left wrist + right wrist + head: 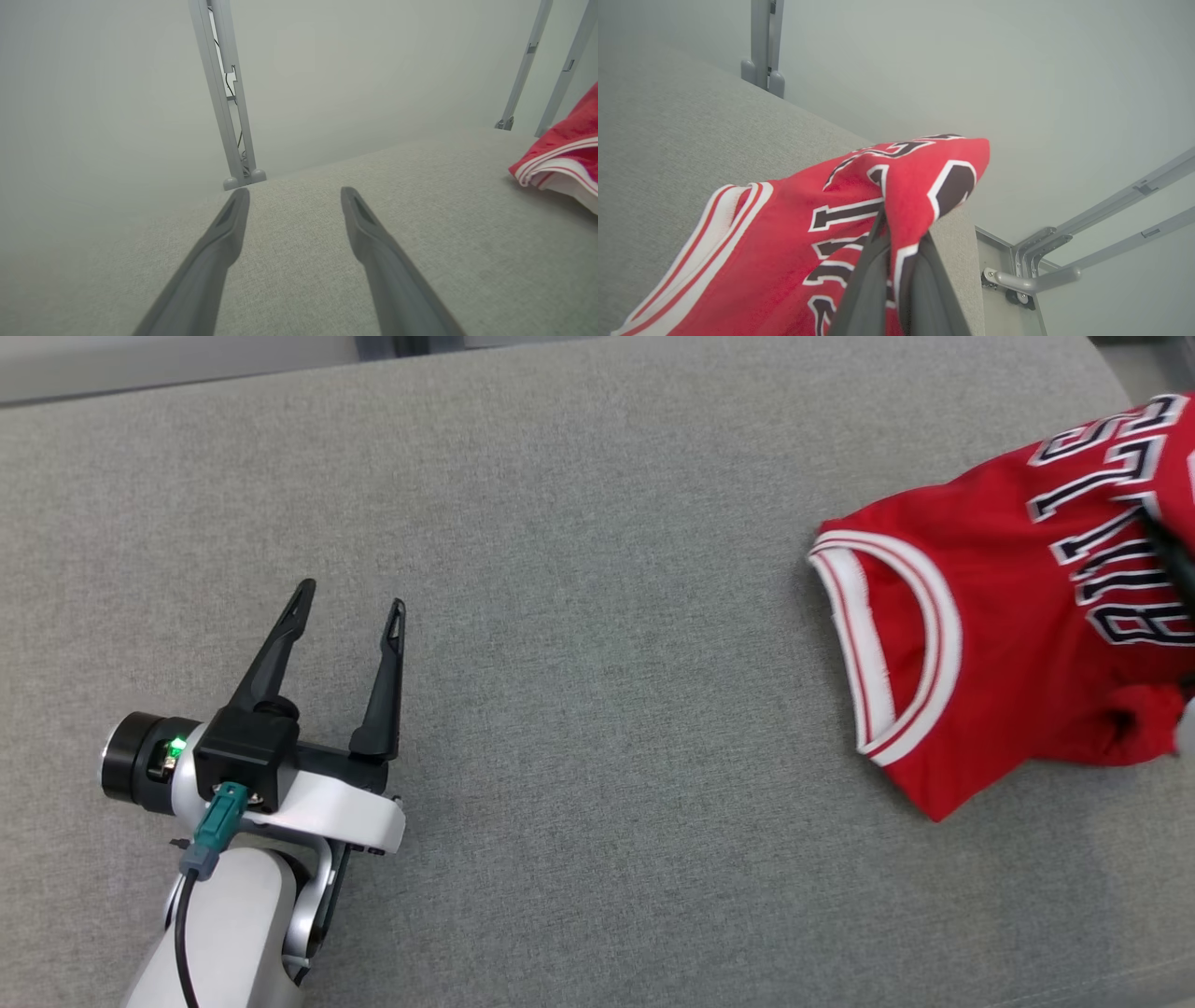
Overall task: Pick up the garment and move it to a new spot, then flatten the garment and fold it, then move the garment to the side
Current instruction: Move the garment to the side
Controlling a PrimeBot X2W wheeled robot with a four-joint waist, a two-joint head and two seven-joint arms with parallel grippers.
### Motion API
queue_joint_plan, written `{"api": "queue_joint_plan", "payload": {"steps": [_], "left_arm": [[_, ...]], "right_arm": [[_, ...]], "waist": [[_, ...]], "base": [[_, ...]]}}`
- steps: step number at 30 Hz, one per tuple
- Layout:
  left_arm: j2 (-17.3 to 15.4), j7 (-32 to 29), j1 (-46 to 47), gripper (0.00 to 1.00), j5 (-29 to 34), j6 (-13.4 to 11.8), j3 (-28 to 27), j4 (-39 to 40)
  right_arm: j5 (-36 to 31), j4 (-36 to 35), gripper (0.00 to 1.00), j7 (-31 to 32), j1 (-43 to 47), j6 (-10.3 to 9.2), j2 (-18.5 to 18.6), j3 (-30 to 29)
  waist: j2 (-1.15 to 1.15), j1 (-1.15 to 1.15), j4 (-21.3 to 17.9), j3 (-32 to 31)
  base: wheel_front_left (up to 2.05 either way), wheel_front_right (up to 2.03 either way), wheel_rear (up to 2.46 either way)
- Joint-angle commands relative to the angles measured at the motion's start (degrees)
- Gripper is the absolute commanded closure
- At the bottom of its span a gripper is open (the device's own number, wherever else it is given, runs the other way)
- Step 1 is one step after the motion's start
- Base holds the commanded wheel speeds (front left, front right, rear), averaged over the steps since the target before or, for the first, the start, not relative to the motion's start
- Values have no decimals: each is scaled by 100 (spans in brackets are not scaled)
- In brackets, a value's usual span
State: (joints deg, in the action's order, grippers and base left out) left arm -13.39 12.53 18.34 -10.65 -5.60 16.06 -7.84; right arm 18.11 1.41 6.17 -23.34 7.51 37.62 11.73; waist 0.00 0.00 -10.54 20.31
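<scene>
While the grey cloth surface (597, 616) spreads across the head view, the red jersey (980, 644) lies bunched at the frame's right edge, well apart from the left gripper (353, 595) at lower left, whose jaws stand wide with nothing between them. At the right wrist view's bottom centre, the right gripper (901, 233) pinches a fold of the jersey's lettered cloth.

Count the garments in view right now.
1. A red jersey at the right edge of the grey surface, a fold pinched in the shut right end effector. Part of it runs out of the head view, so more could lie beyond.
</scene>
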Motion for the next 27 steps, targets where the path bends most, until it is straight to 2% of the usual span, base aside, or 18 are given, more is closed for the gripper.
{"api": "queue_joint_plan", "payload": {"steps": [1,5,14,15,16,17,18,27], "left_arm": [[-15,0,104,0,12,21,14,18],[-7,26,126,0,-34,46,35,-20],[-73,67,263,0,-48,19,15,-1],[-76,70,274,0,-51,19,16,-2],[-90,68,293,0,-53,21,16,-7],[-106,70,310,0,-55,16,12,-11],[-112,71,325,0,-57,8,8,-7],[-194,28,284,0,-100,-53,-15,22]], "right_arm": [[52,223,100,-28,-88,-2,58,-81],[87,943,100,-183,-190,-2,173,-262],[-22,2202,100,-514,-286,-2,-134,-499],[-13,2267,95,-619,-326,-2,-209,-534],[-67,2338,73,-702,-345,-2,-266,-562],[-119,2415,47,-790,-354,-2,-337,-595],[-194,2472,0,-935,-402,-2,-412,-689],[-747,2761,0,-1777,-366,-2,-1315,-1561]], "waist": [[0,0,18,94],[0,0,99,239],[0,0,134,534],[0,0,129,555],[0,0,123,568],[0,0,113,578],[0,0,100,588],[0,0,18,502]], "base": [[0,0,0],[0,0,0],[0,0,0],[0,0,0],[0,0,0],[0,0,0],[0,0,0],[0,0,0]]}}
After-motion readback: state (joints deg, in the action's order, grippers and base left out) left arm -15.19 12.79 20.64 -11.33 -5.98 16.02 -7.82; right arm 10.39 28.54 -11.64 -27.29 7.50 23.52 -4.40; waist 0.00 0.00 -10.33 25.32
